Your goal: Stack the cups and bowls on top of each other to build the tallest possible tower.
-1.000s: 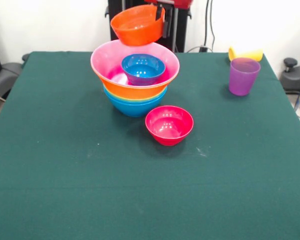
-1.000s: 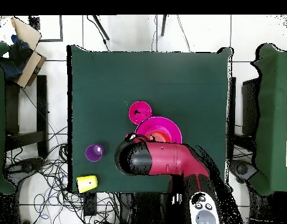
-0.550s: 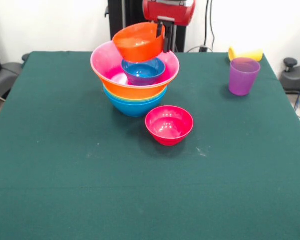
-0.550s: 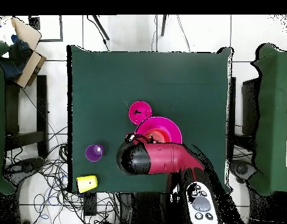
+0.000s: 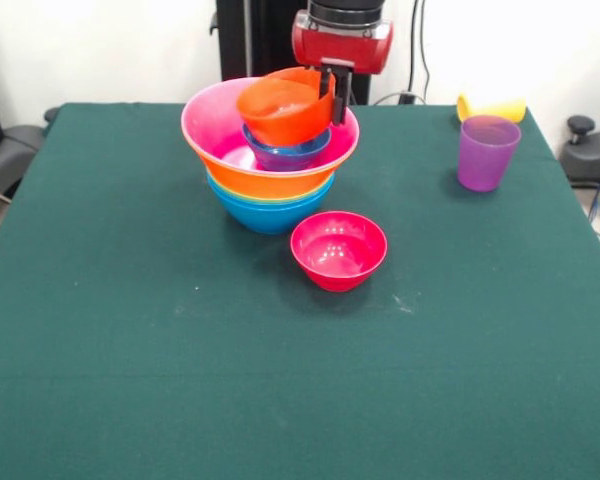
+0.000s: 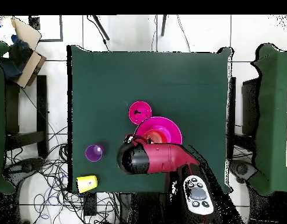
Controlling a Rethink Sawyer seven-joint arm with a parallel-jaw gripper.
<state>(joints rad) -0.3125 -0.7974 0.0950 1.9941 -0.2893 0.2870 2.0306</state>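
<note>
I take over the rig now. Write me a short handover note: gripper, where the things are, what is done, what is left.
Gripper: shut on the orange-red bowl, tilted over the dark blue bowl atop the tower.
Done: blue, orange and pink bowls nested.
Left: release the orange-red bowl; add the crimson bowl, on the table beside the tower; then the purple cup, upright, and the yellow cup, lying behind it.

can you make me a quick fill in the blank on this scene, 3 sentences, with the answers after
1. The claw holds the orange-red bowl by its ____.
2. The crimson bowl sits on the ____, not on the tower.
3. The yellow cup lies on its side behind the ____ cup.

Missing words: rim; table; purple
</note>
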